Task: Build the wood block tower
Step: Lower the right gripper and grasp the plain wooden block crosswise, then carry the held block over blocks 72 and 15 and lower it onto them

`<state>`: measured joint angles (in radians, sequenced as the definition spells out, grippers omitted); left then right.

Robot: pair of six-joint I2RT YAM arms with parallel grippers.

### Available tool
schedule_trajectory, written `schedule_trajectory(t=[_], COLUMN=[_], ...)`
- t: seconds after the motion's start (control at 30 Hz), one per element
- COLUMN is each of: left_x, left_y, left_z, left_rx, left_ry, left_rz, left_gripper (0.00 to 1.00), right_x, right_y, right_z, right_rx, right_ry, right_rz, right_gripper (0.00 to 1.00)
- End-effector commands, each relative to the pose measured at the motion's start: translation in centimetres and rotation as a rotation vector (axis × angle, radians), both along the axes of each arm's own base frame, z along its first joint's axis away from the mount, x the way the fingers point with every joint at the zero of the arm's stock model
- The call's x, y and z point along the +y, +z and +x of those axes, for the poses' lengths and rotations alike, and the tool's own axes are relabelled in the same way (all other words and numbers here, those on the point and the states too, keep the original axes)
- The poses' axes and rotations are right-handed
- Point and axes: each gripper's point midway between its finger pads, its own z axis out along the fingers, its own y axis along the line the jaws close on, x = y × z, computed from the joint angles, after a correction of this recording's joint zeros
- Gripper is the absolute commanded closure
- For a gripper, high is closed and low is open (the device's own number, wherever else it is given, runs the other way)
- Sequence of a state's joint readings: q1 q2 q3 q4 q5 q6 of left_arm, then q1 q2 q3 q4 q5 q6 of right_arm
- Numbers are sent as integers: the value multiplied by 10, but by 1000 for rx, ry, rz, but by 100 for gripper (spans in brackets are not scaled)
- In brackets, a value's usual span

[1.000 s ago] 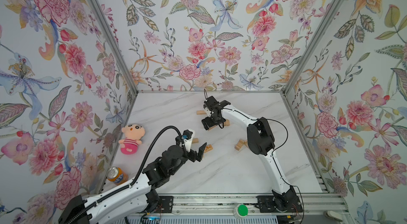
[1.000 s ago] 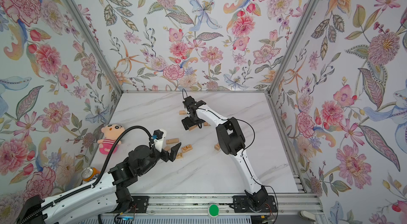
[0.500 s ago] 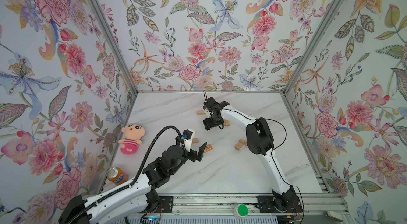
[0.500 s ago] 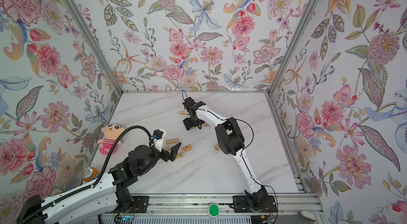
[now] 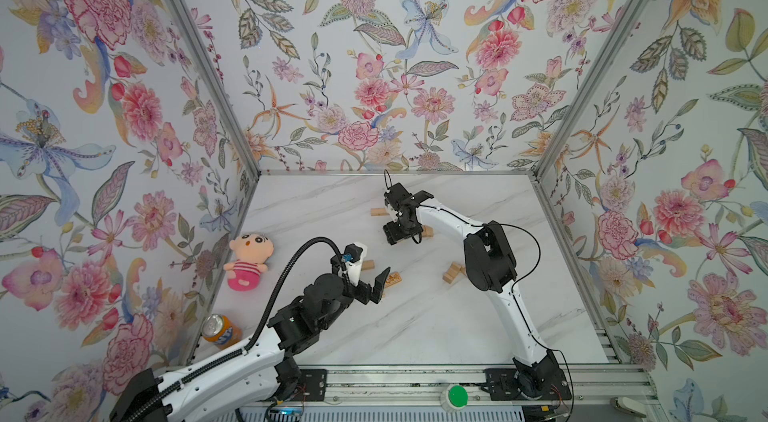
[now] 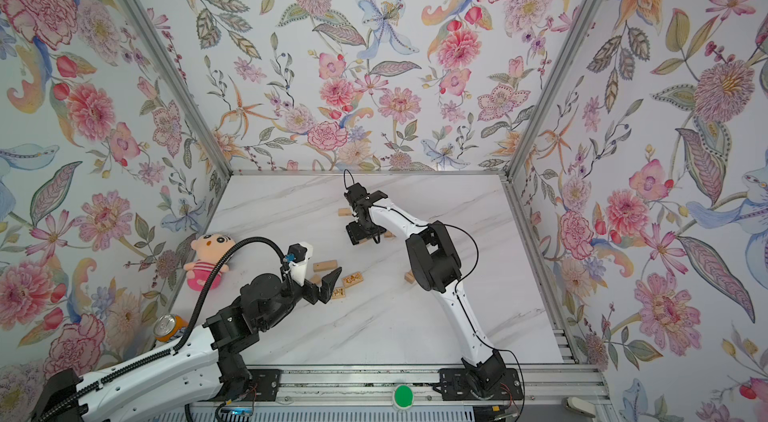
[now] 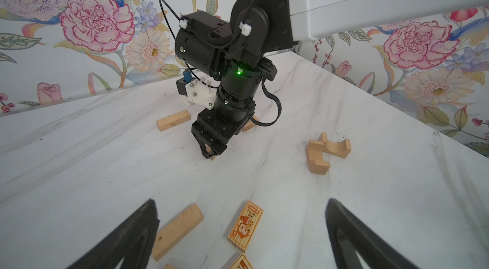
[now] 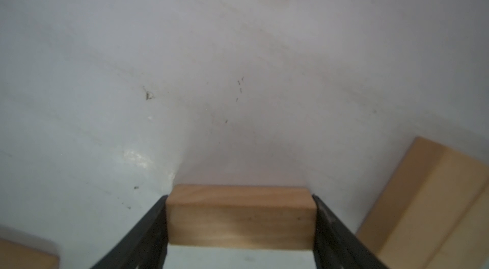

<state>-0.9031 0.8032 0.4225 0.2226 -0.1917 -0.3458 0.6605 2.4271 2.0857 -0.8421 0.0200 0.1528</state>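
Tan wood blocks lie scattered on the marble table (image 5: 415,328); no tower shows in any view. My right gripper (image 5: 399,235) points down at the table's far middle. It is shut on a plain block (image 8: 240,217), one finger at each end. My left gripper (image 7: 241,202) hangs open over a printed block (image 7: 245,225), with a plain bar (image 7: 177,230) beside one finger. A second printed block (image 7: 239,263) lies under it. In both top views the left gripper (image 6: 322,285) sits near the table's middle left.
Another bar (image 5: 377,211) lies behind the right gripper, and two arch-cut blocks (image 5: 453,272) sit beside the right arm's elbow. A pink doll (image 5: 247,262) and an orange can (image 5: 220,328) lie along the left wall. Flowered walls close three sides.
My right gripper's jaws have closed in from wide open onto the plain block, staying at the same spot. The left arm has not moved.
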Motion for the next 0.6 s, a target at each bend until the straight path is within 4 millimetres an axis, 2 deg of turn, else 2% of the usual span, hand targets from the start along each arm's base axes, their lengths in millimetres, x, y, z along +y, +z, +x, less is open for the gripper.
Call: schedule_trajectory(t=[0.0, 0.1, 0.13, 0.33, 0.57], left_x=[4, 4, 3, 1, -6], left_y=[14, 17, 19, 27, 24], left_z=[5, 5, 5, 7, 13], left_rx=[-45, -53, -56, -81, -82], left_ry=[23, 23, 21, 18, 14], left_rz=[-10, -16, -21, -27, 14], left_gripper=[1, 1, 1, 1, 1], right_x=[-5, -3, -16, -27, -61], right_y=[39, 51, 55, 74, 71], right_z=[8, 11, 22, 35, 56], right_rx=[-60, -76, -84, -118, -105], right_ry=[-55, -73, -110, -153, -262], right_rz=[28, 52, 56, 85, 97], right_gripper=[33, 33, 33, 33, 33])
